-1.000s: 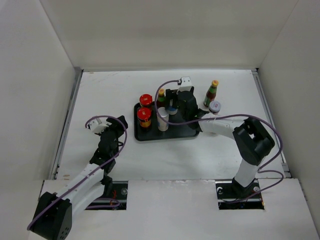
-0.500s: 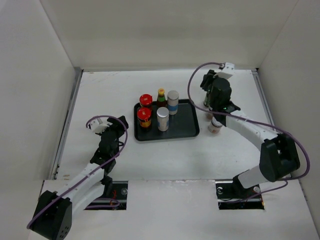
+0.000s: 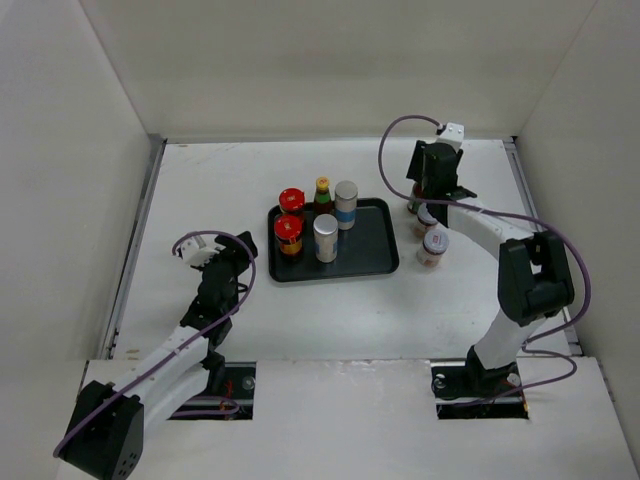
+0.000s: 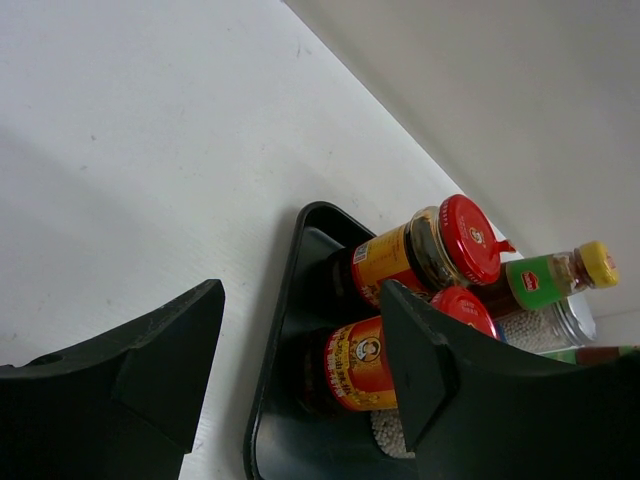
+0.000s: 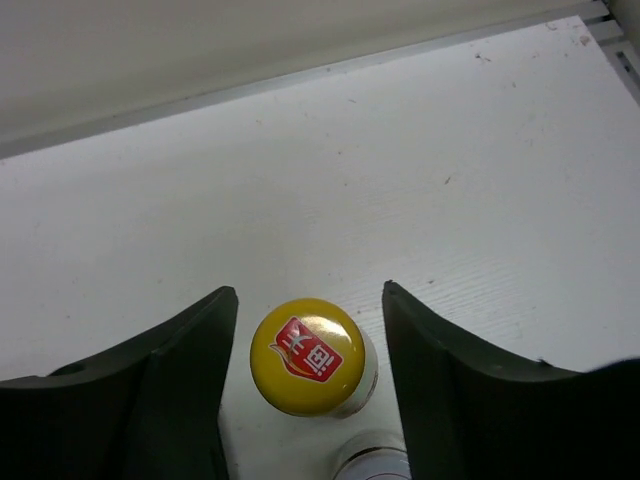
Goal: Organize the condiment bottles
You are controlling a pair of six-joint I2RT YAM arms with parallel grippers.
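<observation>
Right gripper [image 5: 307, 292] is hovering partly open and closing over the yellow-capped bottle [image 5: 305, 357], straddling the cap without touching it. That bottle's standing on the table [image 5: 450, 150] just right of the tray [image 3: 385, 262], near a pale-lidded jar [image 3: 433, 246]. Left gripper [image 4: 300, 292] is sitting open and empty too, facing the red-lidded jars [image 4: 420, 255] in the tray.

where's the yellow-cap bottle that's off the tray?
The bottle stands on the table right of the tray, behind the pale-lidded jar in the top view; the right wrist view shows it between the open fingers of the right gripper.
</observation>
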